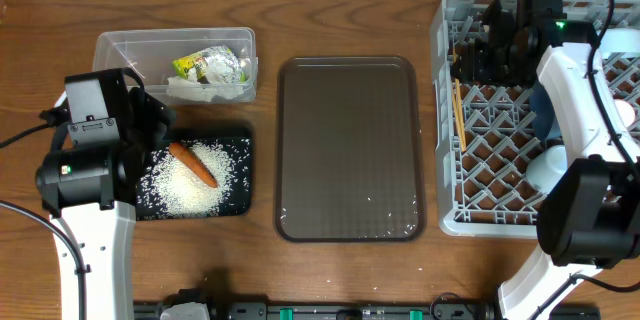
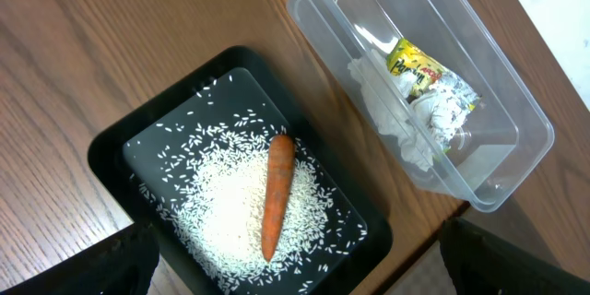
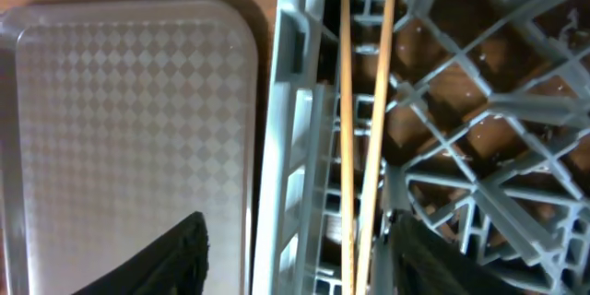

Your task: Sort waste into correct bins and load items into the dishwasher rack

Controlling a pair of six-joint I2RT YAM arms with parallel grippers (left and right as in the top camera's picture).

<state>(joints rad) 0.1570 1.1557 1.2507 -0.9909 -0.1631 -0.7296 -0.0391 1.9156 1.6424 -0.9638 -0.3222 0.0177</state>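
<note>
**Below the right end effector (image 3: 300,244): chopsticks (image 3: 348,147) in the rack (image 3: 295,101)**

Its fingers stand apart, touching nothing. We see both chopsticks lying along the rack's edge row, with the brown tray (image 3: 129,129) alongside. Under our left end effector (image 2: 304,263), spread wide, the carrot (image 2: 277,194) lies on rice (image 2: 217,194) in the black tray (image 2: 111,157). Beyond, the clear tub (image 2: 516,129) holds the tissue (image 2: 387,115) and wrapper (image 2: 424,72).

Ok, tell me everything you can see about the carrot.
The carrot is small, orange and smooth, tapering from a blunt end to a narrower tip, no greens. It lies flat and whole on the heap of white rice inside the black tray, slanted to its walls. Only the rice touches it.
</note>
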